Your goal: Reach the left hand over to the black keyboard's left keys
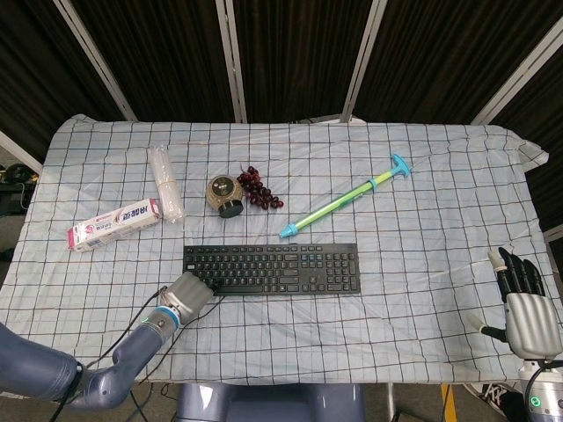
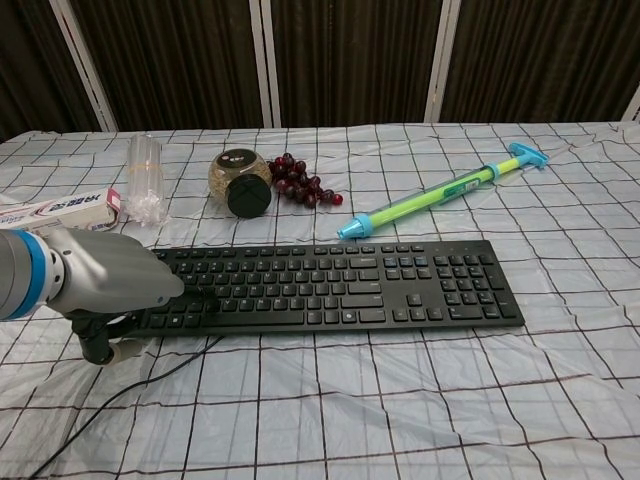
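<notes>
The black keyboard (image 1: 273, 269) lies across the middle of the checked tablecloth, also seen in the chest view (image 2: 340, 285). My left hand (image 1: 186, 293) sits at its near left corner, back of the hand up. In the chest view the left hand (image 2: 115, 285) covers the keyboard's left end. Its dark fingertips (image 2: 200, 292) touch the left keys and its thumb hangs below the front edge. It holds nothing. My right hand (image 1: 526, 312) is held above the table's right edge, fingers spread and empty; only the head view shows it.
Behind the keyboard lie a green and blue toy pump (image 1: 345, 196), a round jar (image 1: 224, 192), dark grapes (image 1: 257, 187), a clear plastic tube (image 1: 165, 182) and a toothpaste box (image 1: 114, 223). A black cable (image 2: 120, 395) runs from the keyboard's left end toward the near edge.
</notes>
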### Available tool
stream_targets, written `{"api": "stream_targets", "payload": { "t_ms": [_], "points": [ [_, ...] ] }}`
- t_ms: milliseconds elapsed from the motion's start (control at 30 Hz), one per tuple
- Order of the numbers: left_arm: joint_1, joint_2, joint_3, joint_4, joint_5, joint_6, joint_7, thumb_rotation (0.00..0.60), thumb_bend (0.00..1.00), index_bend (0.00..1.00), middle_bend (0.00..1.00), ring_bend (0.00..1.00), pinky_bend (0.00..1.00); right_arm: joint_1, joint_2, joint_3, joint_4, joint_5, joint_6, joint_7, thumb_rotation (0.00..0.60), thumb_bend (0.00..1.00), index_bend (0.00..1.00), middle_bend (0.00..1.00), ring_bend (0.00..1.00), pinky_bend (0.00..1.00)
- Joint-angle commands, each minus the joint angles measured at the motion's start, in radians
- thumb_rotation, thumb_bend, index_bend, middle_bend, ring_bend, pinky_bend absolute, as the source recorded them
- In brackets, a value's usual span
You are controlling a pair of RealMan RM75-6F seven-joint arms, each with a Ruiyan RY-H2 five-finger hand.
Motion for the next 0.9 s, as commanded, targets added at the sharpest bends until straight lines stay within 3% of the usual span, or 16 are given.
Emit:
{"api": "stream_targets", "payload": {
  "t_ms": [33, 667, 767, 900],
  "points": [
    [-0.005, -0.004, 0.007, 0.002, -0.006, -0.002, -0.003, 0.6, 0.48, 0.0, 0.79, 0.64, 0.46, 0.0, 0.0, 0.0, 0.0, 0.0, 0.0, 0.0, 0.6, 0.08, 0.02, 0.0, 0.0, 0.0],
    [-0.035, -0.006, 0.038, -0.001, -0.005, 0.013, -0.049, 0.6, 0.49, 0.0, 0.78, 0.63, 0.46, 0.001, 0.002, -0.001, -0.004, 0.003, -0.006, -0.004, 0.6, 0.08, 0.02, 0.0, 0.0, 0.0],
    [-0.035, 0.005, 0.038, -0.007, 0.019, 0.033, -0.058, 0.6, 0.48, 0.0, 0.73, 0.59, 0.43, 0.001, 0.003, -0.001, -0.003, 0.003, -0.005, -0.002, 0.6, 0.08, 0.02, 0.0, 0.0, 0.0],
    [0.009, 0.046, 0.035, -0.014, 0.144, 0.133, -0.107, 0.6, 0.47, 0.0, 0.6, 0.46, 0.36, 0.0, 0.001, -0.002, 0.004, -0.007, 0.002, -0.003, 0.6, 0.08, 0.02, 0.0, 0.0, 0.0]
  ]
}}
